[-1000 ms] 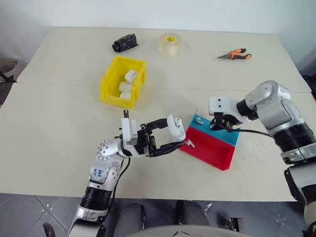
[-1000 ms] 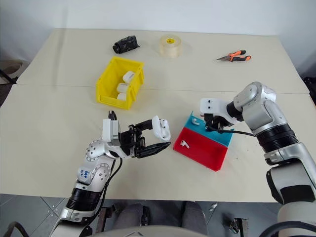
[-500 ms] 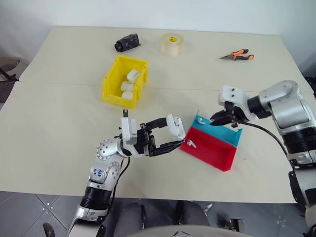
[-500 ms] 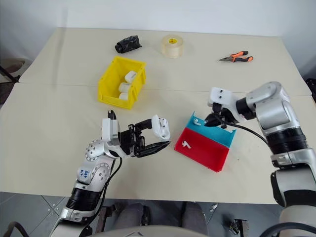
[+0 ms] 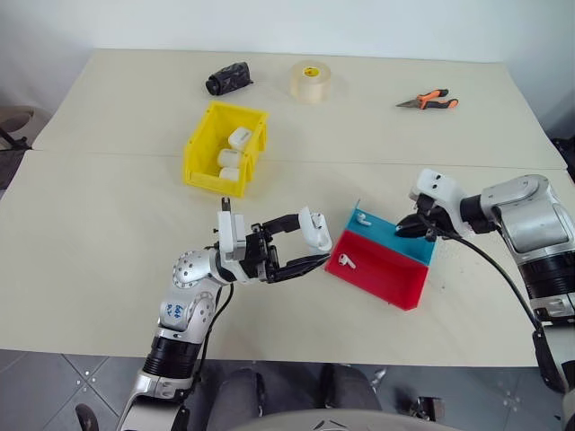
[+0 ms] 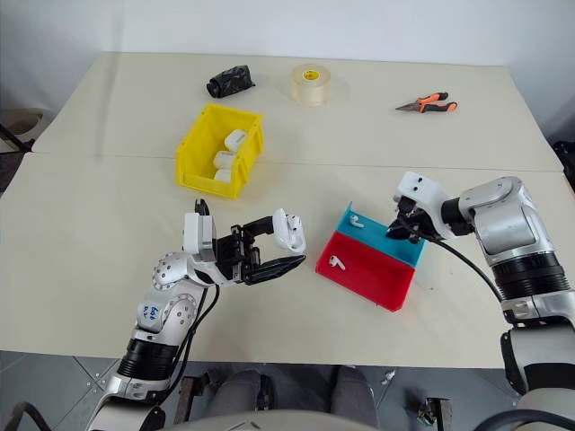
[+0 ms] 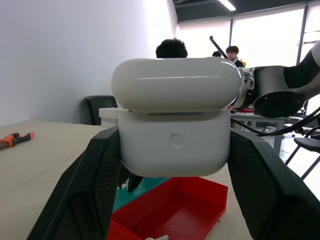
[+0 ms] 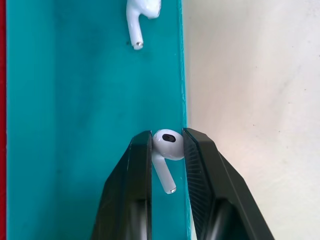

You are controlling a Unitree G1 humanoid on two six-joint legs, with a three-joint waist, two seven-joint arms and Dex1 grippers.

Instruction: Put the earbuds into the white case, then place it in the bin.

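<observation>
My left gripper is shut on the white case, holding it off the table just left of the tray. In the left wrist view the case sits between both fingers with its lid open. My right gripper hovers over the middle of the tray's teal strip. It is shut on one earbud, pinched by its head with the stem hanging free. A second earbud lies in the teal strip and a third in the red part. The yellow bin stands further back on the left.
The red and teal tray lies flat between the arms. Three white cases lie inside the bin. A tape roll, orange-handled pliers and a black object lie along the far edge of the table.
My right gripper has moved to the right along the teal strip to about its middle, and its wrist has rolled. The left gripper and the case have kept still.
</observation>
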